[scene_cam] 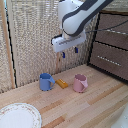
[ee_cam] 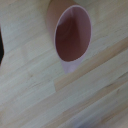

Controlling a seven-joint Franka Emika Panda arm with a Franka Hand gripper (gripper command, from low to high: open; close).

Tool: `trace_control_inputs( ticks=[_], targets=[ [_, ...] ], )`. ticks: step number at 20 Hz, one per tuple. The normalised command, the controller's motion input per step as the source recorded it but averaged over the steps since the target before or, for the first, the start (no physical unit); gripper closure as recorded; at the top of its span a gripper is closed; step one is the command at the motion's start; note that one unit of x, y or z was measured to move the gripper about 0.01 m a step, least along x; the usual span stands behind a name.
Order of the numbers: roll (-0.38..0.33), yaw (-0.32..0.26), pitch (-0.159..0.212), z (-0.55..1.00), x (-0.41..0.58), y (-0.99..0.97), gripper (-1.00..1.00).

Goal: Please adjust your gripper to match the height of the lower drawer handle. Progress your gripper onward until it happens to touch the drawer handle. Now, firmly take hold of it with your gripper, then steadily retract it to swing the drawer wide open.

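My gripper (scene_cam: 70, 52) hangs from the white arm above the table, in front of the woven wall. Its two dark fingers (scene_cam: 76, 49) point down and stand apart with nothing between them. The drawer (scene_cam: 111, 60) is the lower dark brown front of the cabinet at the exterior view's right. The lower drawer handle (scene_cam: 107, 58) is a slim silver bar across it. The drawer looks shut. The gripper is well to the left of the handle and apart from it, at about its height or slightly above. The wrist view shows no handle, only a dark bit of one finger at its left edge.
A pink cup (scene_cam: 80, 83) stands on the wooden table (scene_cam: 100, 107) below the gripper and shows in the upper middle of the wrist view (ee_cam: 73, 35). A blue mug (scene_cam: 46, 82), a small orange object (scene_cam: 62, 83) and a white plate (scene_cam: 19, 116) lie further left. The upper drawer front (scene_cam: 114, 27) sits above the lower one.
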Motion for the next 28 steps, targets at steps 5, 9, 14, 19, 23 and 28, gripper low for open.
trace_control_inputs(
  ticks=[5, 9, 14, 19, 23, 28],
  targets=[
    [-0.343, 0.144, -0.054, -0.12, 0.0, -0.21, -1.0],
    [-0.297, 0.202, -0.015, -0.13, 0.0, -0.17, -1.0],
    [-0.307, 0.183, 0.018, -0.15, 0.0, -0.21, -1.0],
    [-0.317, 0.169, 0.035, -0.13, 0.0, -0.23, -1.0],
    [-0.32, 0.17, 0.016, -0.11, 0.0, -0.22, -1.0],
    [-0.317, 0.172, 0.004, -0.1, 0.0, -0.22, -1.0]
  ],
)
